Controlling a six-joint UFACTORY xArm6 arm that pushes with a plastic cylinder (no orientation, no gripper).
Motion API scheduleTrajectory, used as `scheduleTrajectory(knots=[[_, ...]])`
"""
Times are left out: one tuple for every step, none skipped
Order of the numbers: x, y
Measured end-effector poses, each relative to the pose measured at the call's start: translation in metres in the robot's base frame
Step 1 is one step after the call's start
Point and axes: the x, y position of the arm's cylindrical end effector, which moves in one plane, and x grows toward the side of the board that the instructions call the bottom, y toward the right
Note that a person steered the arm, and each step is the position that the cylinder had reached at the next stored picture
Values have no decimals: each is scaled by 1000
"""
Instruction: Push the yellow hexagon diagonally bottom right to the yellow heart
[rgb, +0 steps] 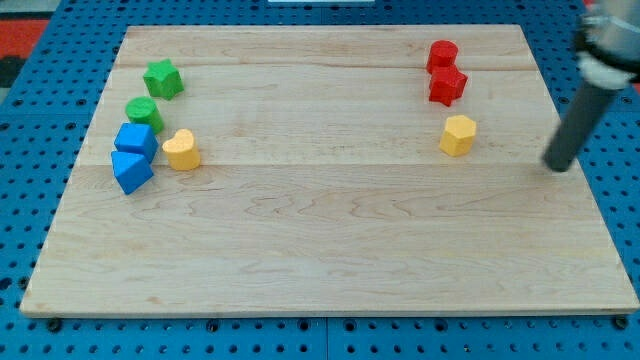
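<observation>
The yellow hexagon (458, 135) lies on the wooden board (330, 250) at the view's upper right, just below two red blocks. The yellow heart (181, 150) lies far off at the view's left, beside the blue blocks. My tip (560, 167) touches down near the board's right edge. It is to the right of the yellow hexagon and slightly lower, with a clear gap between them. The dark rod slants up to the view's top right.
A red block (442, 54) and a red star (447, 86) sit above the hexagon. At the left are a green star (162, 78), a green round block (143, 111), a blue cube (135, 139) and a blue triangle (131, 172).
</observation>
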Motion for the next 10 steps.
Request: scheduleTrajectory(knots=[[-34,26],[-48,-19],[-42,-122],[-32,-235],[-24,-343],[-19,-431],[-19,-405],[-18,-339],[8,-296],[8,-362]])
